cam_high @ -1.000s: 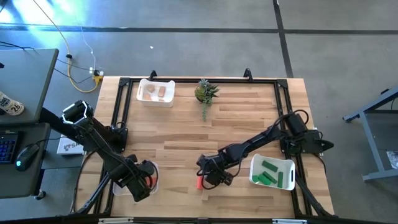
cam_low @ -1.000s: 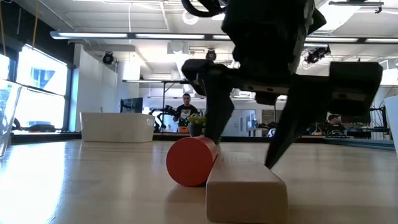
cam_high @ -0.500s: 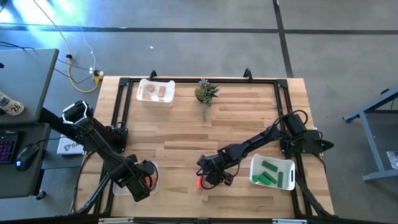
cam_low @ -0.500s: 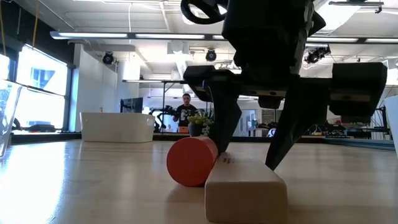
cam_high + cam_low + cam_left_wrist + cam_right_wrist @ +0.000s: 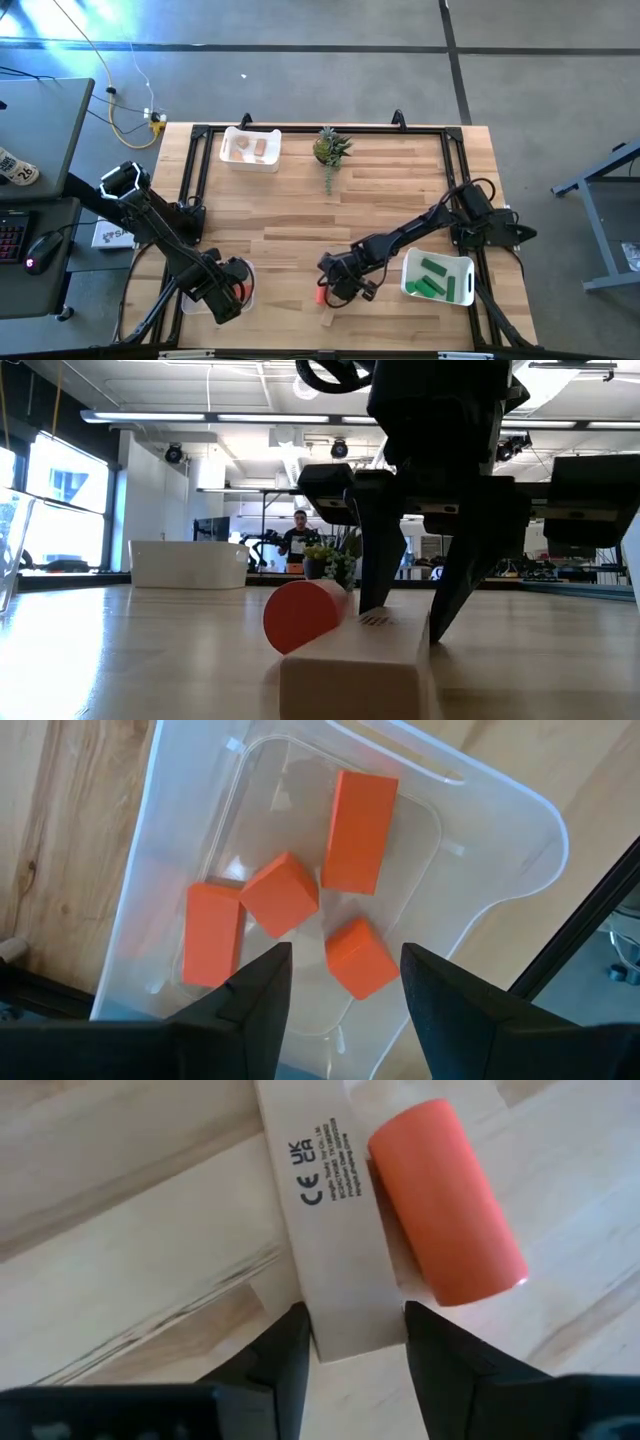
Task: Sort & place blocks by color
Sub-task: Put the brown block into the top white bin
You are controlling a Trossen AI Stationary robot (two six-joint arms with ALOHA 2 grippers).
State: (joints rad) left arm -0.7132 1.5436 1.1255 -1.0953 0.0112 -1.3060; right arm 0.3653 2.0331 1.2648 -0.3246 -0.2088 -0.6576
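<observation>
A plain tan block (image 5: 330, 1210), a short bar with printed marks, lies beside an orange cylinder block (image 5: 450, 1200) near the table's front middle. My right gripper (image 5: 352, 1348) is closing on the tan block (image 5: 350, 665); in the high view it (image 5: 336, 290) shows next to the cylinder (image 5: 319, 296). At the near left my left gripper (image 5: 345, 1005) hangs open above a clear bin (image 5: 150, 870) holding several orange blocks (image 5: 358, 818), and touches none of them. My right gripper is closing to pinch the tan block's two long sides at one end (image 5: 355, 1330) between its two fingers (image 5: 378, 560). The fingers come from above, pointing down, across the bar. The bar stays level, its free end toward the table's near edge, its side against the orange cylinder (image 5: 300, 615).
A white bin (image 5: 408, 272) with green blocks stands at the near right. Another white bin (image 5: 226, 150) with tan blocks is at the far left, a small potted plant (image 5: 330, 150) beside it. A black frame (image 5: 300, 128) runs round the table.
My right gripper's fingers are closing in from either side onto the tan block. The block has turned: its near end has swung toward the table's left, and the orange cylinder has shifted a little the same way.
</observation>
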